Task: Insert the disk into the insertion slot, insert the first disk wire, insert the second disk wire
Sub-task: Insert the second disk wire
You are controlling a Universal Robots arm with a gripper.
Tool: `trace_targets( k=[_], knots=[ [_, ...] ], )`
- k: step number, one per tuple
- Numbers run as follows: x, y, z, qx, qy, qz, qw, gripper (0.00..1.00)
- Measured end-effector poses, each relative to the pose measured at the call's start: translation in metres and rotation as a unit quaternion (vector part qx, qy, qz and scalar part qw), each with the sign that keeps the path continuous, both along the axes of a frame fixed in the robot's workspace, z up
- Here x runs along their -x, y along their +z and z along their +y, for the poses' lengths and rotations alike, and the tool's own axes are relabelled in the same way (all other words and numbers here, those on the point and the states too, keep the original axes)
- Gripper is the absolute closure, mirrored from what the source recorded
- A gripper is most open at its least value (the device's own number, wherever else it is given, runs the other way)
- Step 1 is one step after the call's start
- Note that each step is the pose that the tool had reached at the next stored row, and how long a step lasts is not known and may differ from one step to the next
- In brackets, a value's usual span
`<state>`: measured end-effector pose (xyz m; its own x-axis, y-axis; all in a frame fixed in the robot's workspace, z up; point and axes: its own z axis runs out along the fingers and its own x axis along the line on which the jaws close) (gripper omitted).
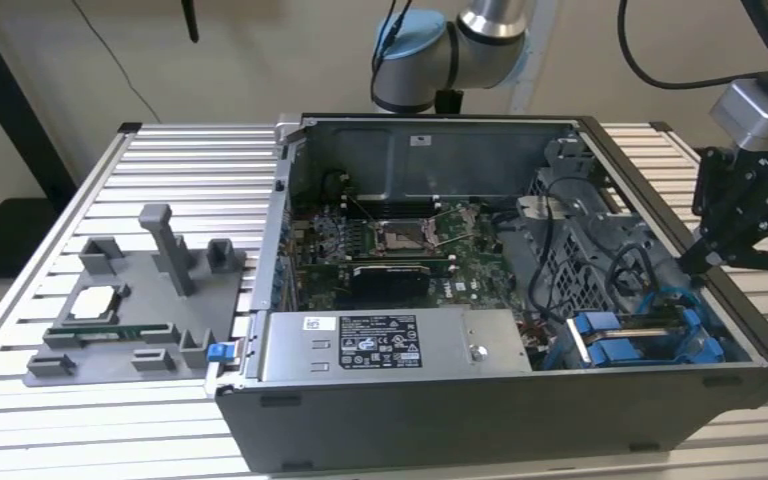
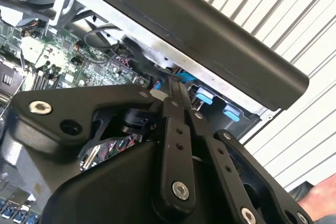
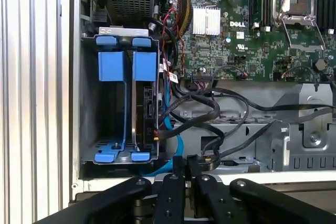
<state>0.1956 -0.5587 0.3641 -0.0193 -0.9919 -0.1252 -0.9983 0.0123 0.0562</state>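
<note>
Open grey metal computer case [image 1: 491, 410] lying on a ribbed aluminium desk [image 1: 171, 150]. The disk [image 3: 146, 114] sits on edge inside the insertion slot [image 3: 89, 103], a sheet-metal bay in the corner of the case nearest the claw. Its dark flat body is clipped in a glossy bright blue plastic carrier [image 3: 144, 66], with a second blue carrier [image 3: 110, 66] just beside it in the same cage. In the exterior view the disk's long axis runs along the case's near wall, from that view's left to its right, with the blue tab ends [image 1: 611, 338] turned toward the case's interior.

A bundle of round black wires [image 3: 210, 108] and one flat blue cable [image 3: 168, 129] loop from the green motherboard [image 3: 247, 30] toward the disk's edge. The board carries a finned silver heatsink [image 3: 206, 21].

The black claw [image 3: 185, 165] hangs over the case rim just beside the cage, its slim straight fingers [image 2: 174, 103] drawn together with only a sliver between them. Nothing is pinched there.

A grey moulded fixture [image 1: 131, 330] lies on the desk at the exterior view's left, well apart.
</note>
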Motion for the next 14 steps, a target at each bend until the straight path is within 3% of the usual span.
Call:
trace_targets(
  k=[7,8,14],
  knots=[
    [0.0000,0.0019,-0.0009,0.0010,0.000,0.0020,1.0000,1.00],
    [0.0000,0.0020,-0.0012,0.0019,0.000,0.0022,1.0000,0.00],
    [-0.0001,0.0058,-0.0015,0.0107,0.000,0.0026,0.9999,0.00]
  ],
)
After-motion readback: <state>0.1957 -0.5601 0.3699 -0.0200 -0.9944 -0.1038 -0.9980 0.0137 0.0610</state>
